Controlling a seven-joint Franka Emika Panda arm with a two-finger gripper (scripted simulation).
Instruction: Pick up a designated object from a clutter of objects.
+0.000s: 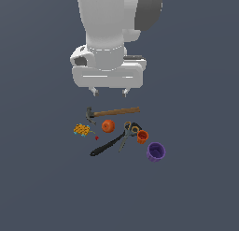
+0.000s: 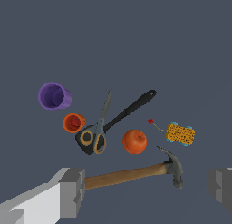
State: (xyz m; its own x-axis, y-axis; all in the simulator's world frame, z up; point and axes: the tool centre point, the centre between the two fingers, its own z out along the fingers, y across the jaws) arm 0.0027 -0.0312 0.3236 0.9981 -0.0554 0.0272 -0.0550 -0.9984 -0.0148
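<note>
Exterior view, gripper (image 1: 109, 91) hanging above the clutter with jaws wide and empty, scissors (image 1: 128, 133) on the grey floor (image 1: 42, 188) between orange ball (image 1: 108, 126) and orange cup (image 1: 142, 136), wrist view, scissors (image 2: 96, 132) touching the black tool (image 2: 129, 110), hammer (image 2: 136, 173) nearest the jaws.

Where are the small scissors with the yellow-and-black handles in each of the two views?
Exterior view: the scissors lie between the orange ball and the orange cup.
Wrist view: the scissors lie between the same orange cup and orange ball.
Shared landmark: the long black tool beside the blades.
</note>
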